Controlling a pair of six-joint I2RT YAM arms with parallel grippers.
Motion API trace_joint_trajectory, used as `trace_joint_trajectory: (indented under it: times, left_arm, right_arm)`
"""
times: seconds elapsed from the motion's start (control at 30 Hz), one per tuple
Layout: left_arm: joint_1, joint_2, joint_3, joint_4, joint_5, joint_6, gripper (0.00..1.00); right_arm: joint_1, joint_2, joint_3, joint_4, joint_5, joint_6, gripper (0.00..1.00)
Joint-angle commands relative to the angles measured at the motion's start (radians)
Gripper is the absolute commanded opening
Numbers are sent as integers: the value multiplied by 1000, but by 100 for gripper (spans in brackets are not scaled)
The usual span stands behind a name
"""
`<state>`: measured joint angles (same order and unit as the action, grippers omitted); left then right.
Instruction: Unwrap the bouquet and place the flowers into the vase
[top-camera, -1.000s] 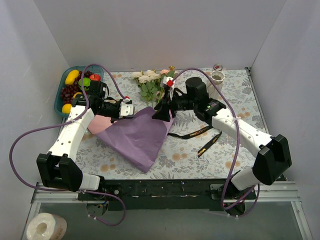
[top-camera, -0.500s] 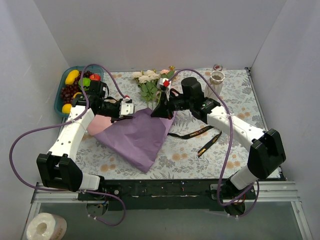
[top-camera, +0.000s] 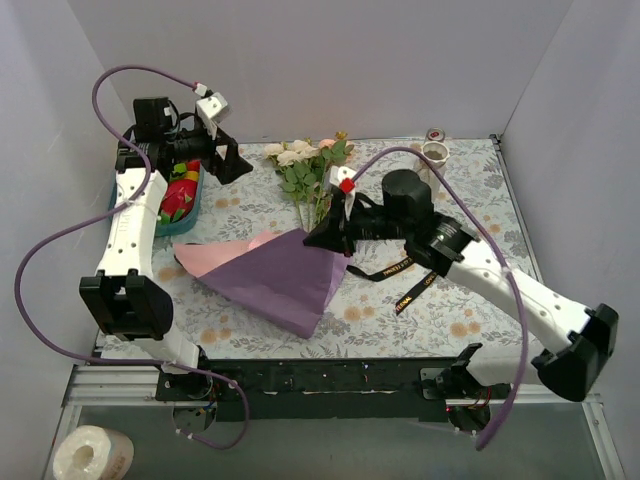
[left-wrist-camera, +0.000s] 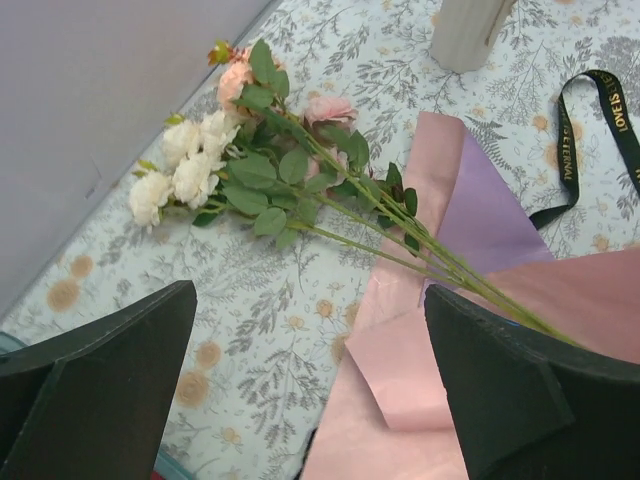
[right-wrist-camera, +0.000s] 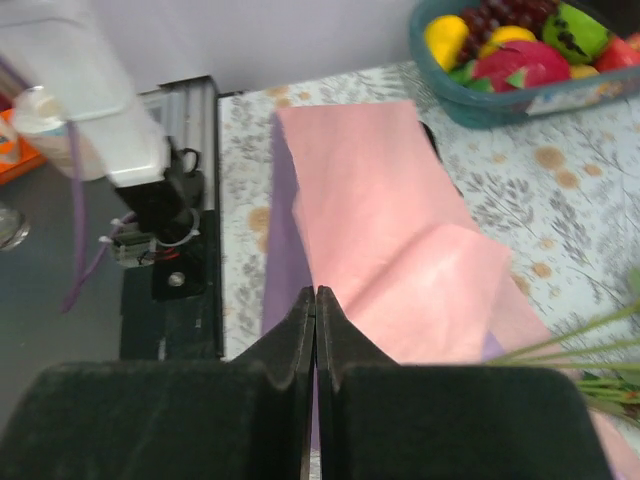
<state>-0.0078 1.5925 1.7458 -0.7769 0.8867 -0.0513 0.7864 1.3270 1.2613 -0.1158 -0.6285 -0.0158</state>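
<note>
The bouquet is undone. The flowers (top-camera: 300, 160) (left-wrist-camera: 250, 170), white, pink and peach roses, lie at the back of the table, their stems running onto the purple-and-pink wrapping paper (top-camera: 270, 275) (left-wrist-camera: 480, 210) (right-wrist-camera: 390, 220), which is still folded over and partly held up off the table. My right gripper (top-camera: 318, 238) (right-wrist-camera: 316, 292) is shut on the paper's raised edge, high above the table. My left gripper (top-camera: 235, 165) (left-wrist-camera: 310, 400) hangs open high over the back left, holding nothing. The cream vase (top-camera: 434, 160) (left-wrist-camera: 465, 30) stands at the back right.
The black gold-lettered ribbon (top-camera: 395, 268) (left-wrist-camera: 600, 130) lies loose to the right of the paper. A blue basket of plastic fruit (top-camera: 185, 195) (right-wrist-camera: 500, 105) sits at the back left under my left arm. A small red-topped jar (top-camera: 435, 134) stands behind the vase.
My left gripper let go of the paper's left corner, opened and rose to the back left. My right gripper shut on the paper's edge and drew it slightly nearer.
</note>
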Motion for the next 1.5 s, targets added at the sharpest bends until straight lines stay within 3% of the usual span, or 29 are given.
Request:
trace_joint_trajectory:
  times: [0.0,0.13,0.33,0.67,0.9,1.1,1.3,1.33,1.47]
  left_arm:
    - [6,15,14,2,-38,-190,98]
    - [6,-3,-55,-12,-32,-170,98]
    - [-4,-16,-103,-105,-46,-65,98]
    - [-24,-12,-199,-280,-169,125,98]
    - [-32,-20,-232,-317,-178,177,98]
    - [-41,-40,-267,-358,-199,234,98]
    - [-44,-37,-318,-361,-262,275,98]
    - [-44,-35,-325,-360,-270,280,98]
    - [-44,-35,-370,-348,-307,312,98]
  right_arm:
    - [161,-172,-71,-54,208,-19,1]
    - [339,-270,-149,-94,430,6,1]
    - [637,-273,-175,-149,701,89,1]
    - [988,-213,-197,-220,978,292,1]
    - [1082,-80,-109,-234,987,370,4]
    - [1100,4,16,-269,960,366,13]
    - [1103,34,108,-291,895,350,34]
    - [1105,35,110,-289,877,350,42]
    - [1110,23,112,-301,854,369,54]
